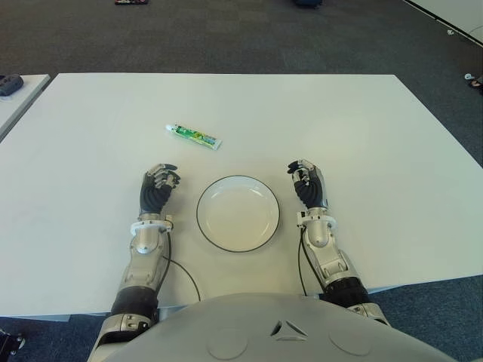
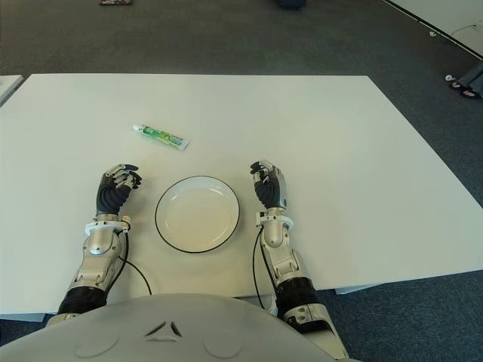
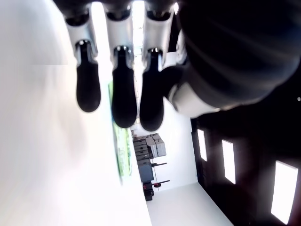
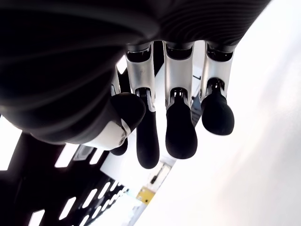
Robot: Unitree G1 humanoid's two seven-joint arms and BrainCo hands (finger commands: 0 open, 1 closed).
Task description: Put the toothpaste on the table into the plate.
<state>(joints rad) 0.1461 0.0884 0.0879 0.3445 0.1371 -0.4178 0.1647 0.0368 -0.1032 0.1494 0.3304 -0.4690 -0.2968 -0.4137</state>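
The toothpaste (image 1: 193, 136), a small white and green tube, lies flat on the white table (image 1: 362, 136), beyond the plate and to its left. The plate (image 1: 238, 215) is white with a dark rim, holds nothing, and sits near the table's front edge between both hands. My left hand (image 1: 158, 185) shows just left of the plate, nearer than the tube, its fingers (image 3: 124, 108) loosely bent and holding nothing. My right hand (image 1: 307, 181) shows just right of the plate, its fingers (image 4: 181, 136) relaxed around nothing. In the left wrist view the tube (image 3: 124, 155) appears beyond the fingertips.
A second white table (image 1: 19, 94) stands at the far left with a dark object (image 1: 7, 83) on it. Dark carpet (image 1: 226, 38) surrounds the table; small items lie on the floor at the far right (image 1: 473, 78).
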